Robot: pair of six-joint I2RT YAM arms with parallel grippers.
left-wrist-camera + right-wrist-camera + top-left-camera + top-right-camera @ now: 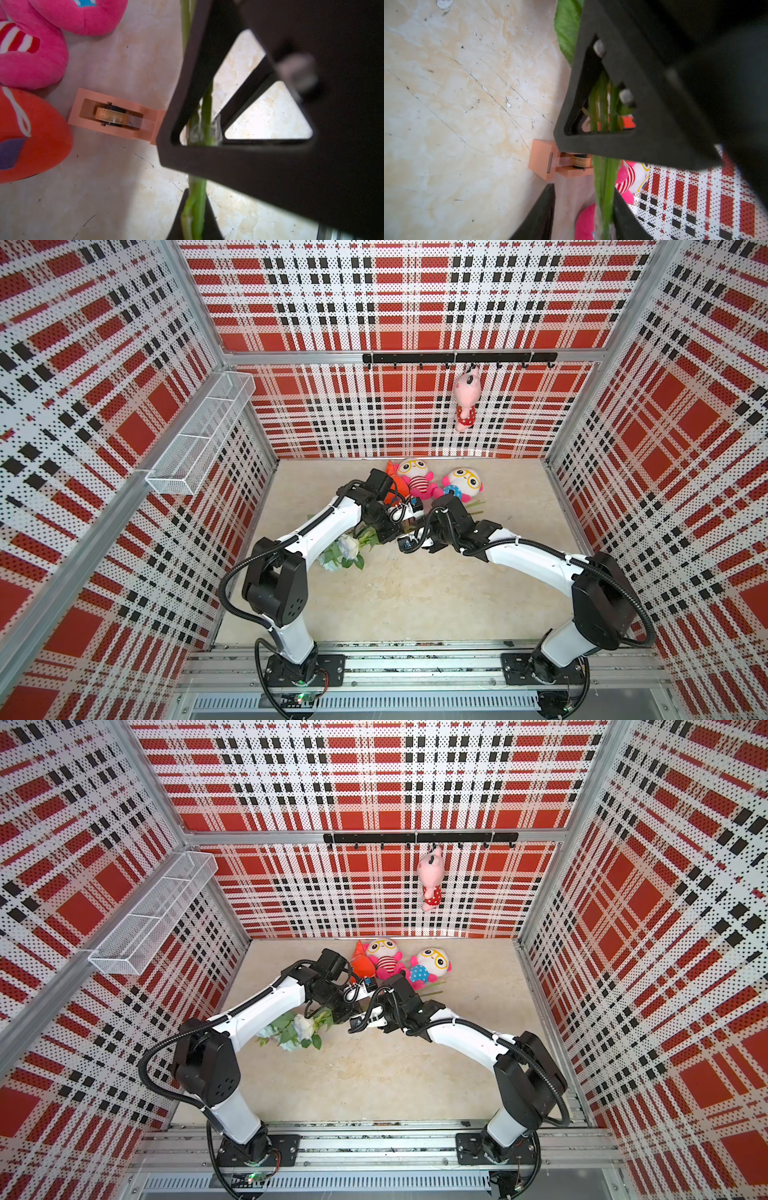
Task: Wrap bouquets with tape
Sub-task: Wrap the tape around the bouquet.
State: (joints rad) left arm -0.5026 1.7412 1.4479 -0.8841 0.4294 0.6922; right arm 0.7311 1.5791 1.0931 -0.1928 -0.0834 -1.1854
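Flowers first: the loose bunch of artificial white and pale-blue roses (347, 549) with green leaves is held over the pale marbled table (415, 593), its blooms under the left arm's forearm in both top views. Its long thin green stems (199, 197) reach toward the plush toys at the back, and their ends show past the right arm.

The left hand (174, 172) is closed on those stems. Its wrist view shows them pinched between the two black fingers, with a crumpled strip of clear tape (204, 133) clinging around them farther along.

The right hand (554, 164) sits just beside the left one, farther along the same stems. Its jaws stand apart and the stems run through the gap. I cannot tell whether either finger touches them.

The small peach block-shaped tape dispenser (116, 116) stands on the table just beside the orange plush fish (390, 485), with its roll in the middle slot. Both arms hide it in the top views.

A pink striped plush doll (417, 481) and a blue dotted plush doll (459, 485) lie next to the fish. A pink plush animal (465, 400) hangs from the black hook rail (457, 357) on the back wall.
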